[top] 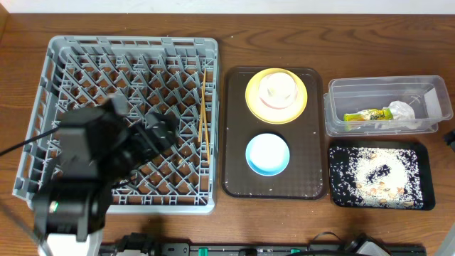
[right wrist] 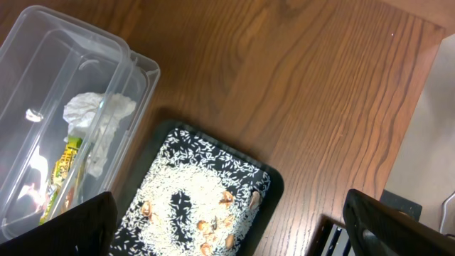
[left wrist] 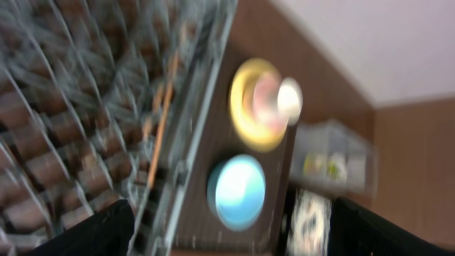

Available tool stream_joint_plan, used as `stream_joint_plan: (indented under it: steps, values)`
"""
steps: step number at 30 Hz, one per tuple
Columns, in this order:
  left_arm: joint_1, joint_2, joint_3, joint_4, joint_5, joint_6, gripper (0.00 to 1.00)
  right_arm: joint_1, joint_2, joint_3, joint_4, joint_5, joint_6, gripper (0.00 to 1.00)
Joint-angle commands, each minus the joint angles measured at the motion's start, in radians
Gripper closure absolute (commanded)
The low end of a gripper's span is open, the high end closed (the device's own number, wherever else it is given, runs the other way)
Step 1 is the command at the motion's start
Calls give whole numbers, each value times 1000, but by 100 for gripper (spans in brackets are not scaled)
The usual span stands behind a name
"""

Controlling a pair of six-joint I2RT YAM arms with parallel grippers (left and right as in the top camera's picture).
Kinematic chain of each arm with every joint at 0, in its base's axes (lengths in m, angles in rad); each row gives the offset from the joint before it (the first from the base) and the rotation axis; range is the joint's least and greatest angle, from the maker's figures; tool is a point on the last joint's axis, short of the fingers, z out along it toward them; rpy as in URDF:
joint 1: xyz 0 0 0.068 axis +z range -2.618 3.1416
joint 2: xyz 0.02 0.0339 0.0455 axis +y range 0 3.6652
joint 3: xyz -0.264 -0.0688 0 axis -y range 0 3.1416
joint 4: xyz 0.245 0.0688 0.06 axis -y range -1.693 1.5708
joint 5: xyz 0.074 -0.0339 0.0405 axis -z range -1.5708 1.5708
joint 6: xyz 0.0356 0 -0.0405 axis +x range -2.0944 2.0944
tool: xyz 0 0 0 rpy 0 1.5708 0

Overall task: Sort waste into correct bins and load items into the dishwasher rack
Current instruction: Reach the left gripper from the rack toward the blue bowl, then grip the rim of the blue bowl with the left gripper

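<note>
The left gripper (left wrist: 233, 231) hangs wide open and empty over the rack (top: 39, 121), chopsticks (top: 204, 107) lying along its right edge, a narrow strip of bare table (top: 270, 35) before the brown tray (top: 234, 178) with plate (top: 252, 99), cup (top: 276, 87) and bowl (top: 267, 153). Farther right, the tub (top: 338, 92) holds wrapper (top: 366, 115), print unreadable, and napkin (top: 402, 110); the black tray (top: 340, 153) holds rice (top: 377, 174); the right gripper (right wrist: 231, 231) hovers there, wide open, empty, bare wood beyond.

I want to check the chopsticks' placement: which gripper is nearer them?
Left. The left gripper is over the rack, beside the chopsticks; the right gripper is far off, by the black tray.
</note>
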Motion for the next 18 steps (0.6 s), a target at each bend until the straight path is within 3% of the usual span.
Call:
stream_joint_plan:
  steps: [1,9,18]
  values:
    - [-95,58,2,-9,53,-5,11,-11,-3,2,-3,5,0,1]
    - [-465,261,2,46,-82,-6,11,-11,-3,2,-3,5,0,1]
    - [-816,522,2,267,-101,-6,11,-11,-3,2,-3,5,0,1]
